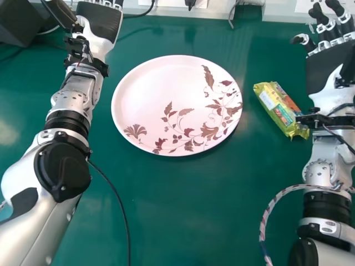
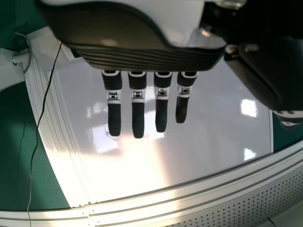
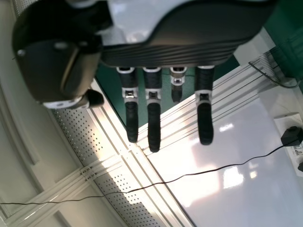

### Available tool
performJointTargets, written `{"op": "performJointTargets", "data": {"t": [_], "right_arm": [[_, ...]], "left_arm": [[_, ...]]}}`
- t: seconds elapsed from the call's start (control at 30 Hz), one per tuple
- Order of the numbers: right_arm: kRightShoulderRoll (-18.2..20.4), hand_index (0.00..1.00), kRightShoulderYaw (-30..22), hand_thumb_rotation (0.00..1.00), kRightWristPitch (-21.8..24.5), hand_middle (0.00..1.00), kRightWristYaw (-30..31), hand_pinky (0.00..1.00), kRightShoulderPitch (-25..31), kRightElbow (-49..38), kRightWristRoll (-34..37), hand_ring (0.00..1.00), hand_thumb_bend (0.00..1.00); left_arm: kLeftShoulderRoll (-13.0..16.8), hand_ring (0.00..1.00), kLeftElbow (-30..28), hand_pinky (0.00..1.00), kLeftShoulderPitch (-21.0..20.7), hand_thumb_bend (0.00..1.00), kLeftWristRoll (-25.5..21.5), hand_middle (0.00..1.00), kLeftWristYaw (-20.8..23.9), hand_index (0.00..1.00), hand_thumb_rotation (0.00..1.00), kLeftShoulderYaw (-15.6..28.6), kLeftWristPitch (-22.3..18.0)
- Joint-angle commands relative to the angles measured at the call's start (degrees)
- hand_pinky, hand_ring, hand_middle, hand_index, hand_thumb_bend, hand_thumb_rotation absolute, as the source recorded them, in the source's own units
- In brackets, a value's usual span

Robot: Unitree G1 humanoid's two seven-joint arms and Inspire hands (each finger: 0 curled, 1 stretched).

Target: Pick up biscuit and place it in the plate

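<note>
Green table (image 1: 183, 221); biscuit (image 1: 281, 109) just beside plate (image 1: 161, 105), near right hand (image 1: 327, 61).

Both arms (image 1: 69, 102) forward, left hand (image 1: 102, 21) and right hand (image 1: 328, 65) with fingers mostly straight

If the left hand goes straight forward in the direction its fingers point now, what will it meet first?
Probably the glossy white panel that shows beyond the fingers of the left hand; how far ahead it lies, or whether the hand would pass over it, is unclear.
</note>
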Motion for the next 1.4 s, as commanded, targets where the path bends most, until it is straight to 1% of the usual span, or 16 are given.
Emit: {"op": "performJointTargets", "data": {"t": [0.0, 0.1, 0.2, 0.5, 0.63, 0.8, 0.9, 1.03, 1.17, 1.3, 1.37], "right_arm": [[-0.63, 0.64, 0.05, 0.44, -0.31, 0.55, -0.45, 0.34, 0.65, -0.11, -0.74, 0.49, 0.38], [-0.82, 0.63, 0.11, 0.44, -0.42, 0.54, -0.54, 0.34, 0.59, 0.05, -1.17, 0.49, 0.38], [-0.85, 0.62, 0.08, 0.47, -0.36, 0.54, -0.47, 0.34, 0.53, 0.1, -1.23, 0.49, 0.37], [-0.93, 0.63, 0.22, 0.46, -0.38, 0.54, -0.78, 0.34, 0.55, -0.11, -1.54, 0.48, 0.37], [-1.19, 0.64, 0.32, 0.44, -0.53, 0.54, -0.92, 0.34, 0.59, -0.09, -1.99, 0.49, 0.38], [-1.66, 0.64, 0.66, 0.47, -1.47, 0.54, -1.57, 0.34, 0.93, -0.74, -3.79, 0.49, 0.37], [-1.72, 0.63, 0.87, 0.46, -1.85, 0.54, -2.27, 0.34, 1.2, -1.85, -4.68, 0.48, 0.38], [-1.68, 0.65, 1.36, 0.46, -1.71, 0.54, -3.35, 0.34, 1.66, -3.88, -5.55, 0.48, 0.38], [-1.97, 0.64, 2.21, 0.49, -1.61, 0.54, -4.52, 0.34, 2.48, -6.24, -7.23, 0.48, 0.37], [-2.24, 0.65, 3.41, 0.49, -1.04, 0.54, -8.39, 0.34, 3.69, -9.66, -10.86, 0.48, 0.37], [-2.31, 0.63, 3.91, 0.47, -0.29, 0.54, -10.16, 0.34, 4.23, -11.47, -12.17, 0.48, 0.37]], "left_arm": [[0.35, 0.76, 0.14, 0.69, -0.45, 1.0, 0.49, 0.85, -0.41, 0.89, 0.92, -0.69, -0.12], [0.45, 0.76, 0.26, 0.7, -0.55, 1.0, 0.32, 0.85, -0.07, 0.9, 0.91, -0.51, 0.21], [0.34, 0.76, 0.12, 0.69, -0.63, 1.0, 0.31, 0.85, 0.57, 0.9, 0.91, -0.49, 0.06], [0.51, 0.75, 0.27, 0.69, -0.56, 1.0, 0.34, 0.85, -0.86, 0.9, 0.9, -0.56, 0.18], [0.48, 0.76, 0.34, 0.7, -0.69, 1.0, 0.08, 0.85, -0.28, 0.9, 0.9, -0.3, 0.43], [0.5, 0.78, 0.34, 0.73, -0.76, 1.0, 0.46, 0.86, 0.28, 0.91, 0.9, -0.56, -0.13], [0.66, 0.78, 0.58, 0.73, -0.77, 1.0, 0.3, 0.85, -0.19, 0.91, 0.89, -0.41, 0.17], [0.61, 0.78, 0.61, 0.73, -0.92, 1.0, 0.32, 0.86, 0.57, 0.91, 0.87, -0.38, 0.04], [0.54, 0.81, 0.5, 0.75, -0.77, 1.0, 0.52, 0.89, 0.05, 0.93, 0.88, -0.6, -0.16], [0.57, 0.82, 0.58, 0.75, -0.78, 1.0, 0.56, 0.91, 0.19, 0.95, 0.89, -0.62, -0.1], [0.49, 0.82, 0.55, 0.76, -0.79, 1.0, 0.58, 0.91, 0.19, 0.94, 0.88, -0.62, -0.2]]}}
